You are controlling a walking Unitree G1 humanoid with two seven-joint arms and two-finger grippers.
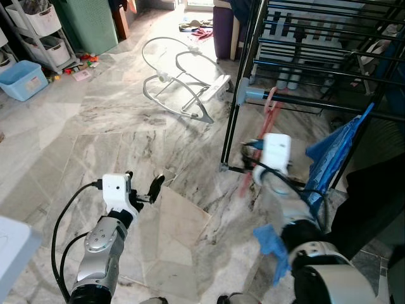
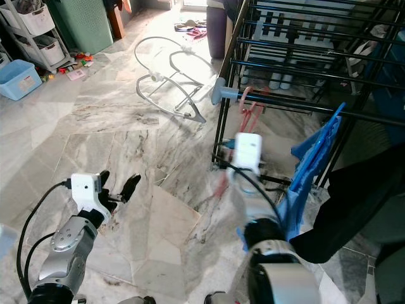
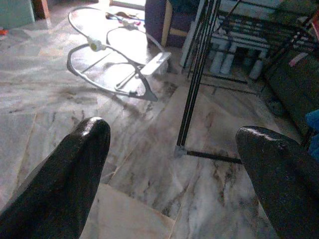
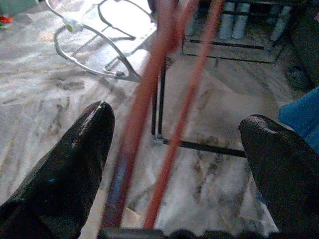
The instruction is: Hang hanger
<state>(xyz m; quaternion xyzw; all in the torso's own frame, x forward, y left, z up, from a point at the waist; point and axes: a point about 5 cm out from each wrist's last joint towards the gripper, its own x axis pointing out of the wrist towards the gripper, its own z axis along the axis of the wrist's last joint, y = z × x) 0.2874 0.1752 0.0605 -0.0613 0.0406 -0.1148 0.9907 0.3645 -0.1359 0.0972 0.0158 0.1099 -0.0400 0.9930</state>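
A red hanger [image 1: 271, 109] hangs by its hook from a high front rail of the black drying rack [image 1: 304, 101]; its lower part is blurred. My right gripper [image 4: 177, 119] is raised to it, behind the white wrist box [image 1: 276, 151]. In the right wrist view the hanger's red bars [image 4: 149, 84] run between the two fingers [image 4: 75, 159], which stand wide apart and open, not clamped on it. My left gripper [image 1: 144, 182] is held well above the marble floor to the left, open and with nothing in it.
A blue cloth [image 1: 329, 158] hangs on the rack beside the hanger, and dark clothing [image 1: 373, 202] hangs at the far right. A white metal bouncer frame [image 1: 180, 79] lies on the floor ahead. A blue bin [image 1: 22, 79] and shelves [image 1: 38, 25] stand at the far left.
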